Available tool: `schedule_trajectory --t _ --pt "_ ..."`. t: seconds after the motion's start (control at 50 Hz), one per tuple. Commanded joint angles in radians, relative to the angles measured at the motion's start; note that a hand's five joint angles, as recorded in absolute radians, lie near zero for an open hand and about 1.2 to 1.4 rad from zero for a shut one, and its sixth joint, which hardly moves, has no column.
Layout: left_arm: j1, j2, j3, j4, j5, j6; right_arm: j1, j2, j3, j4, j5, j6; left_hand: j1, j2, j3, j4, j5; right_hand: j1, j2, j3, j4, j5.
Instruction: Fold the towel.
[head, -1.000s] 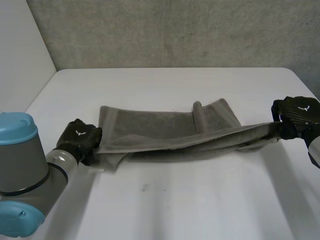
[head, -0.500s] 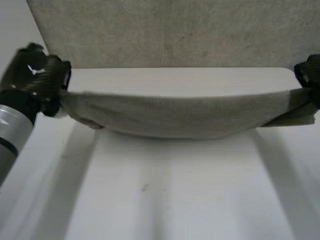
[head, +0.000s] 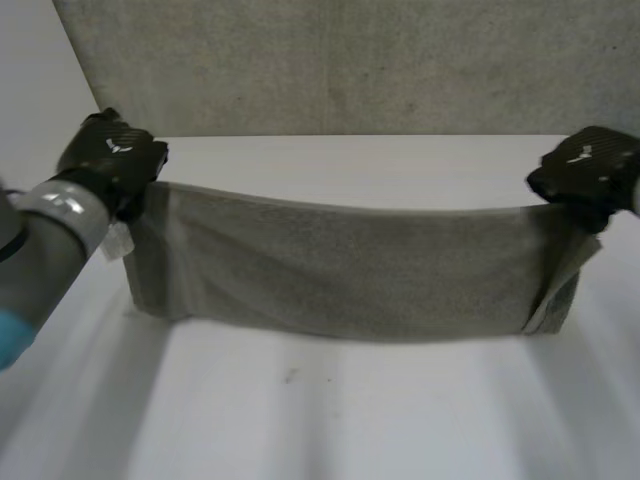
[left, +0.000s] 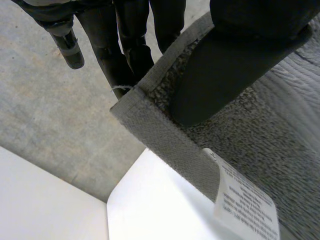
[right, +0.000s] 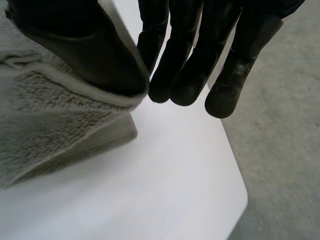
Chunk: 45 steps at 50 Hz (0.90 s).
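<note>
Hanging like a wide curtain over the white table (head: 350, 420), the towel (head: 350, 270) is strung by its upper edge between the two hands. Its lower edge sits low over the tabletop; I cannot tell whether it touches.

Left hand (head: 110, 155): at the upper left corner of the cloth. In the left wrist view the thumb presses flat on the pile just inside the hemmed corner, with the fingers (left: 125, 50) behind the cloth. That is a pinch, clamped on the towel. A white care label (left: 245, 200) dangles from the side hem just below.

Right hand (head: 590, 175): at the upper right corner. In the right wrist view the thumb lies over a bunched roll of terry and the straight fingers (right: 190, 60) are beside it, the cloth trapped between. It, too, is gripping the towel.

Handling, as judged:
- Soft and limp. The top edge dips between the hands, so it will not hold any shape unsupported.
- Thick looped pile, probably light and not slippery. A pinch should hold without much force. Nothing fragile.
- The hem looks firmer than the body, so the corners on the hem are the best places to hold.
- The right end hangs doubled and gathered, so that grip may sit off the true corner. Expect a skewed edge when it is laid down.
</note>
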<state>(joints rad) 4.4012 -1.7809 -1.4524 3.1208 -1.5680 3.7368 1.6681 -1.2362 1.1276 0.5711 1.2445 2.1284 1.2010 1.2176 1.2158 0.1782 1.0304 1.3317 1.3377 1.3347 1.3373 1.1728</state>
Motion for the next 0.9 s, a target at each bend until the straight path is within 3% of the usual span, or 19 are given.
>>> schedule_trajectory --t 0.02,0.12,0.24,0.28,0.32,0.4,0.48,0.6,0.82,0.9 --pt "-0.005 -0.219 0.407 0.002 -0.014 -0.032 0.1 0.26 -0.448 -0.095 0.113 0.115 0.195 0.179 0.18 1.218 0.191 0.065 0.059 0.062 0.059 0.049" --pt "0.001 -0.244 0.637 0.008 -0.021 -0.18 0.113 0.268 -0.639 -0.278 0.132 0.331 0.195 0.179 0.18 1.218 0.191 0.065 0.059 0.062 0.059 0.049" --pt "0.011 -0.229 0.704 -0.02 -0.047 -0.31 0.11 0.179 -0.599 -0.341 0.061 0.49 0.195 0.179 0.18 1.218 0.191 0.065 0.059 0.062 0.059 0.049" --pt "0.012 -0.216 0.664 -0.045 -0.047 -0.318 0.11 0.165 -0.555 -0.318 0.013 0.484 0.195 0.179 0.18 1.218 0.191 0.065 0.059 0.062 0.059 0.049" --pt "0.023 -0.171 0.527 -0.08 -0.038 -0.319 0.11 0.146 -0.467 -0.245 -0.095 0.446 0.195 0.179 0.18 1.218 0.191 0.065 0.059 0.062 0.059 0.049" --pt "0.049 -0.122 0.364 -0.067 -0.029 -0.316 0.11 0.138 -0.381 -0.136 -0.167 0.378 0.195 0.179 0.18 1.218 0.191 0.065 0.059 0.062 0.059 0.049" --pt "0.087 -0.066 0.151 0.001 0.009 -0.316 0.108 0.149 -0.246 0.013 -0.178 0.213 0.195 0.179 0.18 1.218 0.191 0.065 0.059 0.062 0.059 0.049" --pt "0.135 -0.008 -0.033 0.067 0.062 -0.314 0.102 0.167 -0.086 0.066 -0.181 0.064 0.195 0.179 0.18 1.218 0.191 0.065 0.059 0.062 0.059 0.049" --pt "0.17 0.011 -0.235 0.177 0.109 -0.308 0.09 0.195 0.242 -0.227 -0.18 0.145 0.195 0.179 0.18 1.218 0.191 0.065 0.059 0.062 0.059 0.049" --pt "0.173 0.009 -0.255 0.194 0.111 -0.308 0.087 0.176 0.353 -0.37 -0.177 0.226 0.195 0.179 0.18 1.218 0.191 -0.102 -0.108 -0.105 -0.107 -0.117"
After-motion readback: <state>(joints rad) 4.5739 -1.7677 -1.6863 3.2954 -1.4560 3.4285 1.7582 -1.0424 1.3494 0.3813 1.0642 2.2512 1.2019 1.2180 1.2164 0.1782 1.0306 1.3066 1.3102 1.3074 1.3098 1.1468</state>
